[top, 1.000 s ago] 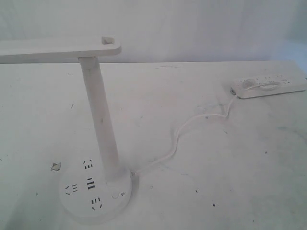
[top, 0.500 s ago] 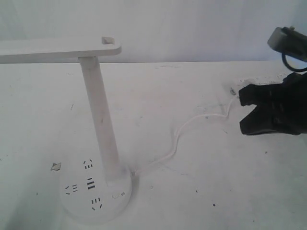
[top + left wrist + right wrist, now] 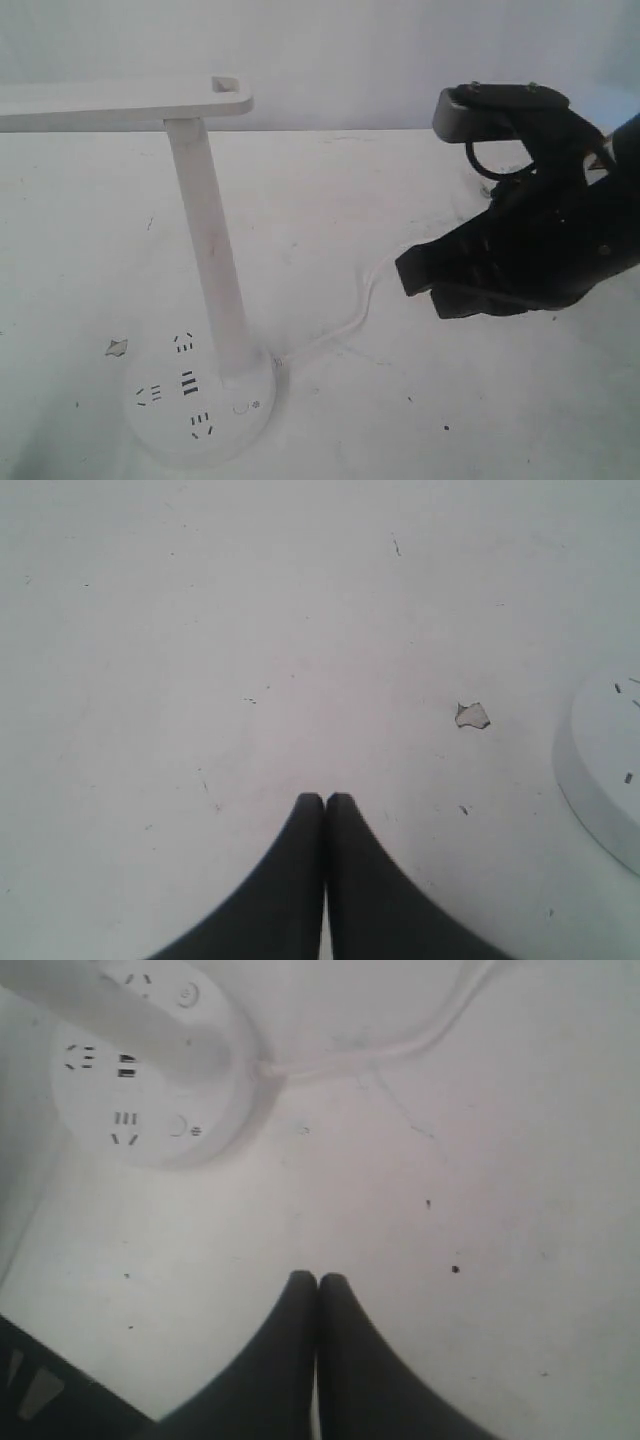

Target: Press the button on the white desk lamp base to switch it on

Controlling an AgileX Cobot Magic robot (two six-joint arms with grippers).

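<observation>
since the frame half a second ago, the right gripper (image 3: 415, 280) is advancing from the right edge toward the middle of the exterior view and is now hanging above the table (image 3: 470, 420), at centre right. its fingers (image 3: 300, 1310) are pressing together at the tips in the right wrist view, holding nothing. the white desk lamp base (image 3: 225, 440) is sitting at the lower left of the exterior view, well apart from that gripper, with the post (image 3: 210, 260) rising from it. the button (image 3: 240, 407) is lying on the base's right portion, just beside the foot of the post, untouched. a white cable (image 3: 350, 320) is running from the base up toward the gripper. the left gripper (image 3: 325, 797) is showing only in its wrist view, tips closed together and empty, over bare table near a small chip (image 3: 471, 715).
</observation>
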